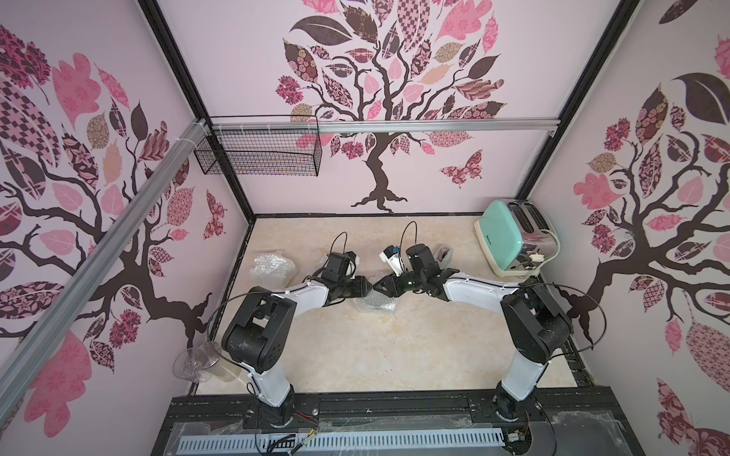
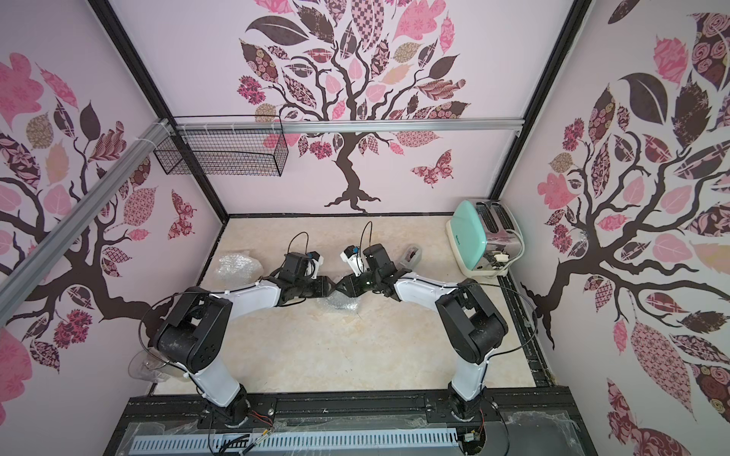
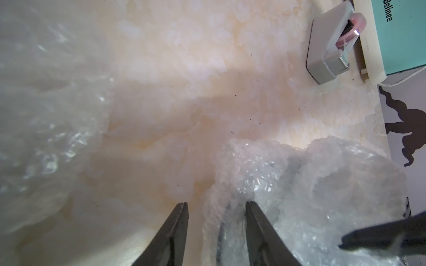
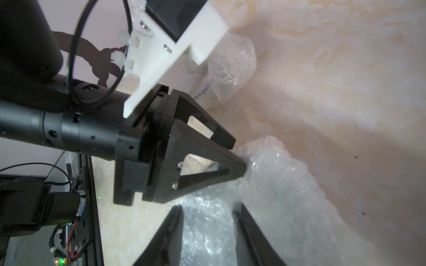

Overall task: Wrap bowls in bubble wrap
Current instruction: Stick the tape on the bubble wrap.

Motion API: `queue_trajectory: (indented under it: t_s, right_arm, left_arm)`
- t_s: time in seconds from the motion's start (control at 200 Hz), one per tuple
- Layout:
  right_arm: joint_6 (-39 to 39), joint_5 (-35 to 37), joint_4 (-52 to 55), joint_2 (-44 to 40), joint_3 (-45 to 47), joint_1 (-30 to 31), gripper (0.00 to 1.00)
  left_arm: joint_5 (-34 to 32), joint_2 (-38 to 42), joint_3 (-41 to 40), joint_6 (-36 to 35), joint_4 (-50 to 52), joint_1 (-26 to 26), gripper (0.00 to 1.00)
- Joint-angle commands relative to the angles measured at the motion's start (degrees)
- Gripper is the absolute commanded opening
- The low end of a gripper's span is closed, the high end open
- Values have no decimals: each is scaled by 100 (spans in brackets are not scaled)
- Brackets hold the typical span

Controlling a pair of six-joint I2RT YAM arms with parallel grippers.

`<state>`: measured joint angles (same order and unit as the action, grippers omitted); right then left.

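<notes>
left claw point(image 3: 215, 205) + right claw point(image 4: 208, 206): both half open, nothing pinched | bubble wrap point(image 1: 373, 306) bundle on worktop point(image 1: 395, 355), mid-frame in both top views, bowl point(image 3: 221, 235) faint inside | risk: unheld flaps likely spring open; claws nose to nose, tips could clash

Clear, whitish bubble wrap point(image 1: 373, 306), dotted with small bubbles, on a cream marbled table point(image 1: 395, 355); a dark blue line shows through a second bundle point(image 4: 230, 69); left arm point(image 1: 304, 294) and right arm point(image 1: 474, 294) black with white shells; toaster point(image 1: 503, 237) mint green, cream base, chrome top; wire basket point(image 1: 260, 154) black; walls point(image 1: 237, 59) pale pink, with dark brown trees bearing pink, chequered and floral leaves.
</notes>
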<state>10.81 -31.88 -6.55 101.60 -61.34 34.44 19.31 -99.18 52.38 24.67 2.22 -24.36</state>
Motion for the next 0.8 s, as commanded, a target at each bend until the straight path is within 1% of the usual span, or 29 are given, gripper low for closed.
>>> queue_trajectory:
  t_s: [0.0,0.175,0.29,0.415,0.505,0.68,0.745,0.795]
  right_arm:
    - [113,-223,10,-287,47,3,40]
    - [285,-439,-194,-526,156,11,39]
    - [420,-605,-225,-508,158,11,30]
    - [619,-754,-226,-184,41,6,23]
    - [667,-611,-21,120,-148,11,19]
    - [750,-557,68,708,-422,13,16]
    - [720,-288,234,928,-533,13,14]
    - [656,65,631,1103,-732,19,13]
  left_arm:
    - [-85,104,-105,-14,92,10,46]
    - [-84,118,-105,-15,86,11,46]
    - [-82,127,-104,-14,102,11,46]
    - [-77,128,-102,-15,93,14,46]
    - [-77,130,-109,-5,94,10,46]
    - [-76,145,-118,-6,90,13,46]
    - [-81,157,-121,-6,89,15,46]
    - [-77,162,-123,-6,89,10,46]
